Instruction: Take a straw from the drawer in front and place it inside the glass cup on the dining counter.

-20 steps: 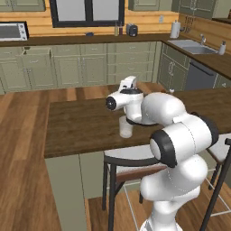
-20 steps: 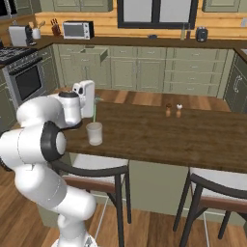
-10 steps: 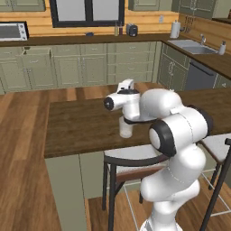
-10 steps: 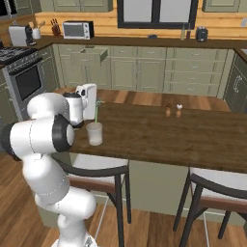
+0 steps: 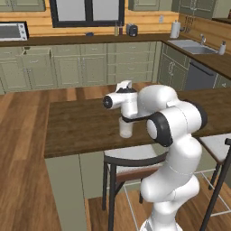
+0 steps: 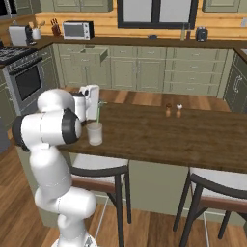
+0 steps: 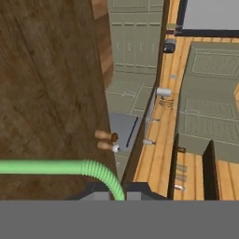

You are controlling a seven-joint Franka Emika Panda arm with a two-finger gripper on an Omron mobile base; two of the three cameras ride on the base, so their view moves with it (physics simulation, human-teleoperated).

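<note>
Green straw (image 6: 98, 112) is pinched in the end effector (image 7: 113, 193), fingers pressed together on it. In the hand view the straw runs from between the two dark tips, bends at a ribbed section, then goes straight off toward the left edge, over the dark wood grain.

Right base view: straw stands roughly upright, directly above the glass cup (image 6: 94, 133). Lower end is at about the rim of the cup; can't tell if the tip is inside or just above it.

Glass cup sits on the dining counter tabletop (image 6: 183, 137), near the robot-side edge, upright. In the left base view the cup (image 5: 126, 127) is just below the white hand, partly covered by it.

Two small shakers (image 6: 173, 110) stand on the same tabletop, well apart from the cup, toward the far edge. They also show in the hand view (image 7: 106, 140).

Black-framed stool (image 6: 99, 169) is tucked under the tabletop just below the cup.

One drawer (image 6: 94, 54) in the back cabinet row stands pulled open, below the toaster oven (image 6: 77, 30).
</note>
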